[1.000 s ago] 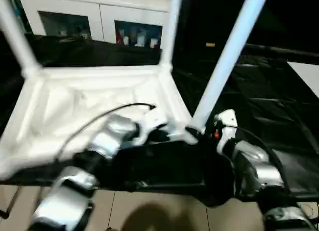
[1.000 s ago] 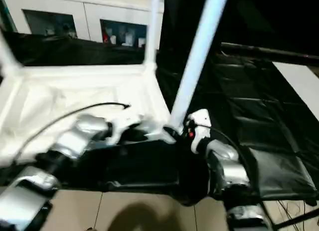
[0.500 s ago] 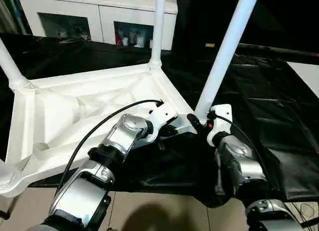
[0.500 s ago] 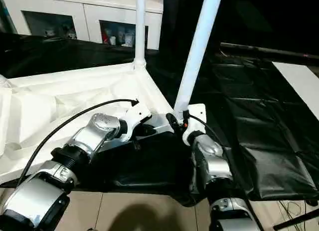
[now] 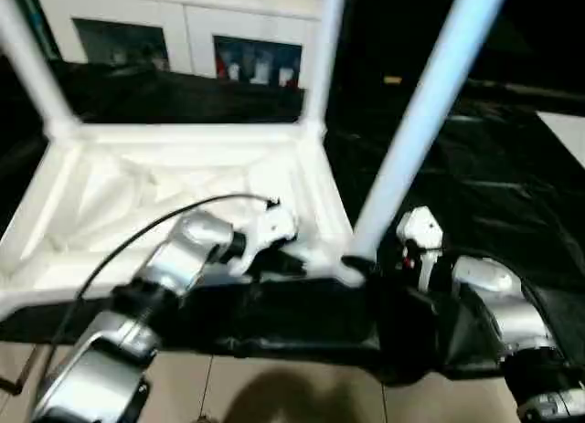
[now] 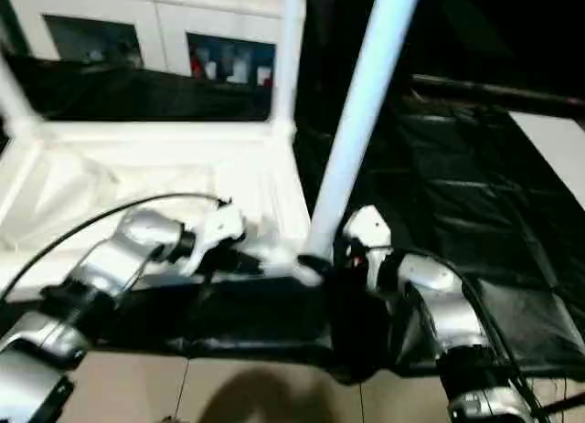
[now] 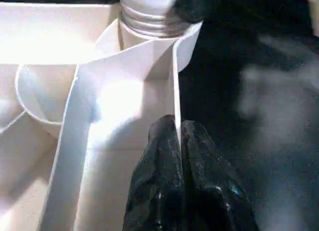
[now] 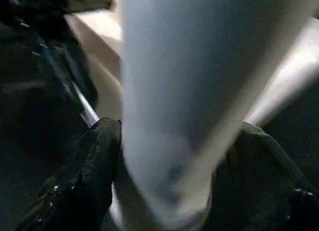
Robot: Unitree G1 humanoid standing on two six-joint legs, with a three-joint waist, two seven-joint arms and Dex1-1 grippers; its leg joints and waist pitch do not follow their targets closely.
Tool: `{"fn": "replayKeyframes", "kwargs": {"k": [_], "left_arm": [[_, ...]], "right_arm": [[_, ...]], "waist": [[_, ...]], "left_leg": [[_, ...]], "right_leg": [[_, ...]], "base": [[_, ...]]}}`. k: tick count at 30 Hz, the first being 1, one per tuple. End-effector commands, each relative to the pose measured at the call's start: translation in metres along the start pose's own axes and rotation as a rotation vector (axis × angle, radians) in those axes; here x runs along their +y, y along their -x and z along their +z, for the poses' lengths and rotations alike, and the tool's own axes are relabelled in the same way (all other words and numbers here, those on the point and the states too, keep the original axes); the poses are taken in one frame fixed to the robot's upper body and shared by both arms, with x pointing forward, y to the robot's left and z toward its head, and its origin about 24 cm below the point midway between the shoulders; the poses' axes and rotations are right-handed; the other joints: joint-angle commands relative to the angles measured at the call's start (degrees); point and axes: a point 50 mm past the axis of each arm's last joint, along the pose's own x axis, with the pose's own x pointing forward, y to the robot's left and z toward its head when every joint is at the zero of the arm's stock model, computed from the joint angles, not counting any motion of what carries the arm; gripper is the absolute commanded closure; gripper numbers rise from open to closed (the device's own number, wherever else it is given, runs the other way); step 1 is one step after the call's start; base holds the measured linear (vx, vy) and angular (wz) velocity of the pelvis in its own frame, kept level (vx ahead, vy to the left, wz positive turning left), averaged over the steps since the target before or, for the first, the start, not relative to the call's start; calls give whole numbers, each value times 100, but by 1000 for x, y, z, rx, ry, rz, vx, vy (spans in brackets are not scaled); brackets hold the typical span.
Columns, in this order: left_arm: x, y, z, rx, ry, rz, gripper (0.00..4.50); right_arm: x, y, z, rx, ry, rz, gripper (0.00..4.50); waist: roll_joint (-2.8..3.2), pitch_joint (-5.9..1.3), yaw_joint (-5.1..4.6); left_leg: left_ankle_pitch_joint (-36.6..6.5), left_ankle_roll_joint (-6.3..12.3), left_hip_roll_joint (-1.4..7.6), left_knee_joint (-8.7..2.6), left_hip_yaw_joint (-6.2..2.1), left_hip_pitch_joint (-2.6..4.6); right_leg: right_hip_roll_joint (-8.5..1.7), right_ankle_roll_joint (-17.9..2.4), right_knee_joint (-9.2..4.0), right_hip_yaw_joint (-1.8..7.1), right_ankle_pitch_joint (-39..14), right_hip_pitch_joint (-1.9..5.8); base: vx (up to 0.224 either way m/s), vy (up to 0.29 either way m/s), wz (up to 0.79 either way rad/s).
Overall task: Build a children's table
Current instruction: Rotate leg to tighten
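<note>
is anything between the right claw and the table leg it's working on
Nothing visible. In the right wrist view the right claw has a black finger on either side of the white leg, with no object in between. The leg stands in the near corner socket of the upturned table top.

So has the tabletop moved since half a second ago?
Yes: the tabletop has swung, far-left corner toward the cabinet, far edge now parallel to it.

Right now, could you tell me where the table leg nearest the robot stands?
In the left eye view, the nearest leg rises from the near right corner socket of the upturned table top, between the left claw and right claw.
</note>
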Motion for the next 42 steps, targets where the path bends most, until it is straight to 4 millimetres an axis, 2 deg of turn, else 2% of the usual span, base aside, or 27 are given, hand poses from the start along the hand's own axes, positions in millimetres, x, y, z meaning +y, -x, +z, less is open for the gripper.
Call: {"fn": "replayKeyframes", "kwargs": {"k": [1,3,5,10,16,22,29,31,33,34,37,38,40,41,42], "left_arm": [[-17,-12,-12,46,30,-140,450],[-19,-9,-14,44,38,-146,450],[-20,-8,-17,52,40,-142,450],[-21,-6,-19,56,45,-138,450],[-23,-5,-19,62,50,-140,450],[-22,-5,-20,65,56,-132,450],[-19,-5,-19,64,78,-99,450],[-18,-6,-19,60,84,-85,450],[-13,-10,-18,59,107,-17,450],[-11,-11,-18,59,112,-2,450],[-6,-15,-17,62,125,67,450],[0,-19,-14,62,141,128,450],[7,-26,-10,61,168,220,450],[12,-31,-6,62,191,281,450],[14,-33,-5,62,199,301,450]], "right_arm": [[-1,6,6,-30,-4,29,115],[5,5,5,-17,-4,80,115],[9,3,1,12,3,114,115],[15,0,-5,49,20,158,162],[17,3,-6,79,35,178,162],[16,4,-10,99,18,172,190],[14,0,-13,93,-38,124,194],[14,-1,-15,88,-52,108,194],[11,-6,-20,75,-103,7,194],[10,-7,-21,74,-114,-17,194],[7,-11,-25,65,-151,-103,194],[5,-16,-29,71,-168,-186,194],[3,-24,-34,80,-204,-311,194],[2,-30,-36,86,-225,-401,194],[1,-32,-36,87,-233,-433,194]], "waist": [[36,-272,-4],[47,-272,4],[39,-271,-1],[19,-284,-5],[26,-294,-5],[24,-293,-1],[21,-296,-2],[27,-284,-4],[43,-255,-18],[38,-245,-21],[21,-228,-54],[26,-223,-51],[22,-203,-84],[-10,-191,-101],[8,-194,-109]], "left_leg": [[-1650,294,136,-361,31,79],[-1765,226,139,-368,27,92],[-1778,163,126,-379,16,70],[-1630,150,114,-365,18,53],[-1442,204,111,-346,27,56],[-1444,224,107,-339,30,60],[-1385,220,101,-334,30,59],[-1558,183,104,-345,28,70],[-1769,112,100,-365,29,78],[-1991,27,98,-383,6,93],[-2315,-76,99,-400,-26,94],[-2359,-89,88,-398,-30,100],[-2633,-184,75,-400,-60,136],[-2673,-190,65,-397,-63,121],[-2745,-236,51,-393,-92,140]], "right_leg": [[-201,-1391,-365,153,-954,232],[-205,-1361,-368,162,-1072,226],[-204,-1284,-378,160,-1202,235],[-216,-1204,-369,166,-1176,247],[-198,-1289,-335,163,-827,256],[-203,-1288,-342,161,-905,257],[-196,-1300,-329,160,-836,262],[-200,-1269,-357,160,-1071,248],[-206,-1213,-398,166,-1380,212],[-214,-1110,-434,152,-1780,214],[-229,-877,-502,147,-2420,180],[-227,-826,-517,142,-2535,166],[-239,-653,-584,115,-3091,111],[-235,-576,-605,106,-3254,100],[-258,-471,-642,81,-3546,92]], "base": [[0,0,0],[0,0,0],[0,0,0],[0,0,0],[0,0,0],[0,0,0],[0,0,0],[0,0,0],[0,0,0],[0,0,0],[0,0,0],[-51,5,-2],[-53,5,-3],[-59,9,-6],[-59,9,-6]]}}
